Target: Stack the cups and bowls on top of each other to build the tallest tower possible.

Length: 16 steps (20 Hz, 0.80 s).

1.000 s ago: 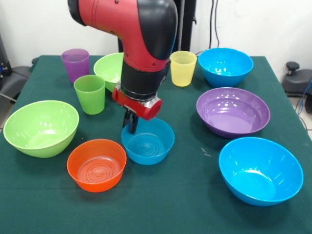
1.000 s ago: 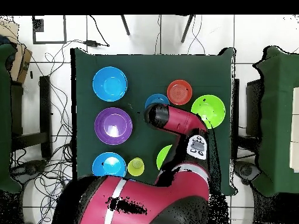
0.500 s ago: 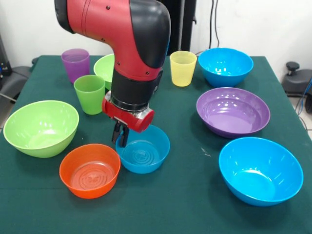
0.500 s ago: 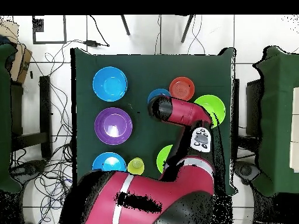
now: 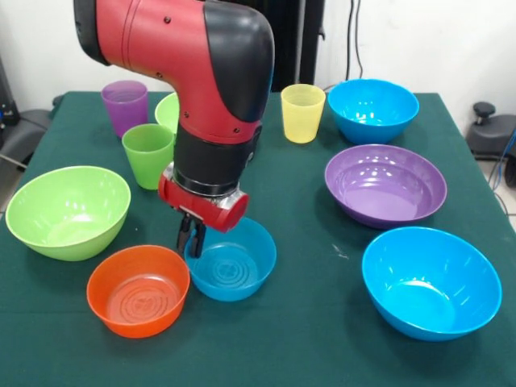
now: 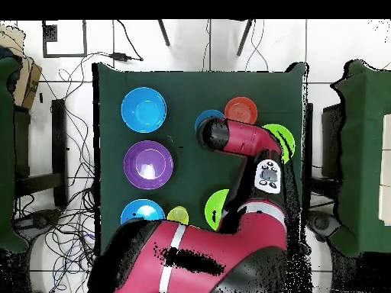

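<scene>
When this moment is set against the two earlier front views, the small blue bowl of glossy round plastic (image 5: 232,264) is found displaced toward the near edge of the green-covered table (image 5: 306,339). The red and black arm's gripper (image 5: 192,239) has travelled with it. The small orange bowl of the same plastic (image 5: 139,292) has been shifted the same way and lies just beside the small blue bowl on the picture's left, rims touching or nearly so. The overhead view agrees: both bowls (image 6: 205,119) (image 6: 241,109) are seen nearer the table's far side from the base.

The pincer's fingers are seen drawn together at the rim of the small blue bowl on its orange-bowl side. As the bowl has followed the gripper, it is judged to be clamped on that rim. The bowl is judged to be dragged rather than lifted; its base appears to rest on the cloth.

For the task, this is read as a base piece being repositioned. No tower has been begun: the translucent green cup (image 5: 148,153), purple cup (image 5: 125,105) and yellow cup (image 5: 302,111) stand singly, well apart from the bowl, and no bowl is set on another.

The small blue bowl is upright, mouth facing up. Being round, it has no long axis across the table; its axis of symmetry stands vertical, or nearly. A slight tilt cannot be excluded.
</scene>
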### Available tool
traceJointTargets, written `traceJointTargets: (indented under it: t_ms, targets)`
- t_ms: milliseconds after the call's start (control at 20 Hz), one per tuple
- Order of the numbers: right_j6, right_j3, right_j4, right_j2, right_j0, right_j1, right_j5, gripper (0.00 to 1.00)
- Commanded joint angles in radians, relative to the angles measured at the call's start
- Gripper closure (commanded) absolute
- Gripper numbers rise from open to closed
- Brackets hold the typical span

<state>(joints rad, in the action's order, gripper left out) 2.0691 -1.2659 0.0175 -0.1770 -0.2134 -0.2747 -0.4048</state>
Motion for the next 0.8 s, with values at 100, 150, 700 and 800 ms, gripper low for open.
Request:
traceJointTargets:
  t_ms: [100,150,700,800]
  targets:
    - [-0.164,0.103,0.102,0.174,-0.029,0.118,-0.065,1.00]
    - [-0.168,0.110,0.105,0.179,-0.033,0.121,-0.071,1.00]
    - [-0.178,0.123,0.138,0.200,-0.049,0.119,-0.097,1.00]
    - [-0.170,0.120,0.139,0.203,-0.049,0.120,-0.096,1.00]
